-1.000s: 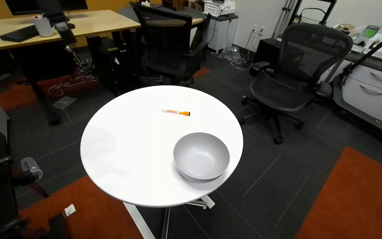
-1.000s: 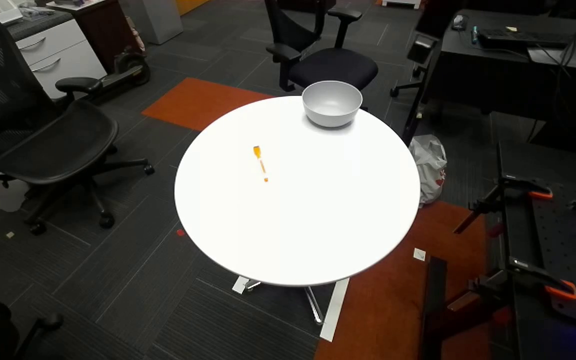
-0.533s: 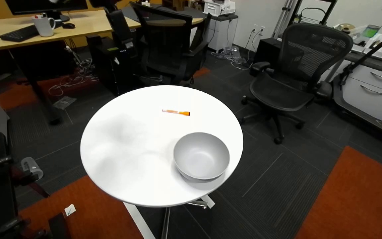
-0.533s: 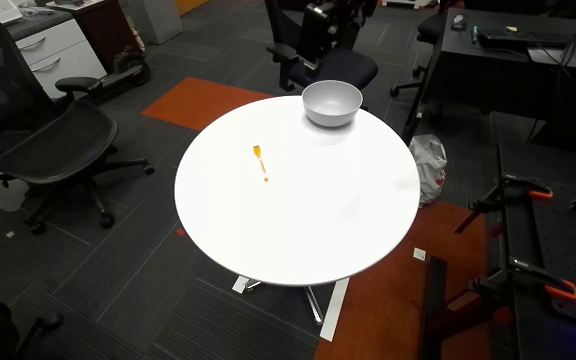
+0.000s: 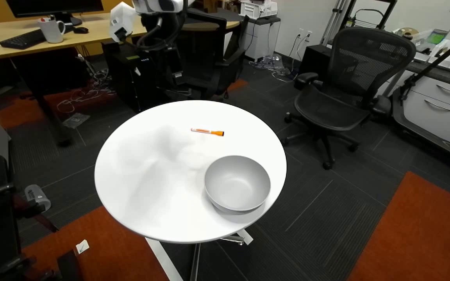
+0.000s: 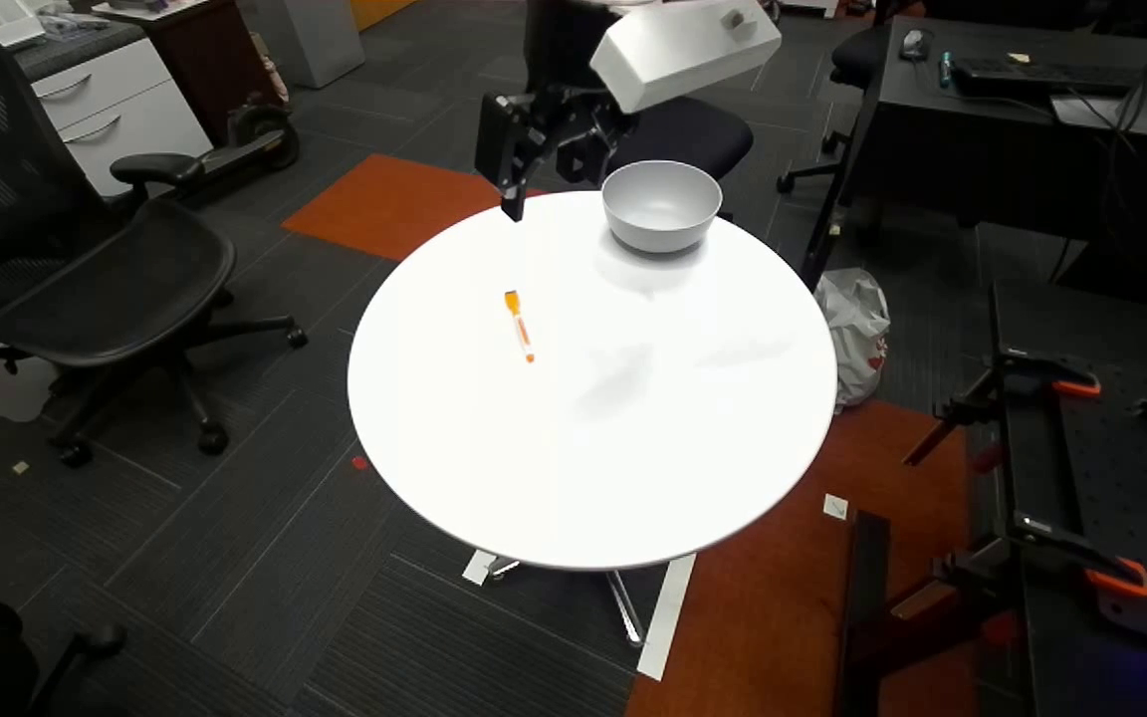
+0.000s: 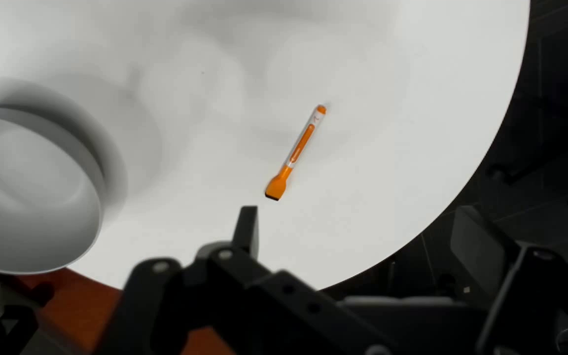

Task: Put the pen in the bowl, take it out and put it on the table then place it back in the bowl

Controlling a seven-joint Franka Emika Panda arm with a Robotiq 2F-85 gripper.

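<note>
The orange pen with a white barrel and dark tip lies flat on the table in both exterior views (image 5: 208,132) (image 6: 521,329) and in the wrist view (image 7: 301,145). The round white table (image 5: 147,222) (image 6: 583,478) (image 7: 412,123) also bears the grey bowl (image 5: 236,187) (image 6: 661,207) (image 7: 32,197), which is upright near the edge, empty and apart from the pen. My gripper (image 7: 358,227) is open with nothing between its fingers. It is above the table, and the pen lies beyond the left finger's tip in the wrist view. The gripper also shows in an exterior view (image 6: 549,179).
A black mesh chair (image 5: 365,78) stands beside the table, and another chair (image 6: 683,139) stands behind it. A wooden desk (image 5: 108,25) holds a mug and keyboard. A black bench with orange clamps (image 6: 1121,578) stands apart from the table.
My arm has swung into view and towards the table. The gripper is now near the table's edge by the bowl in an exterior view. Its shadows have shifted. Pen and bowl have not moved.
</note>
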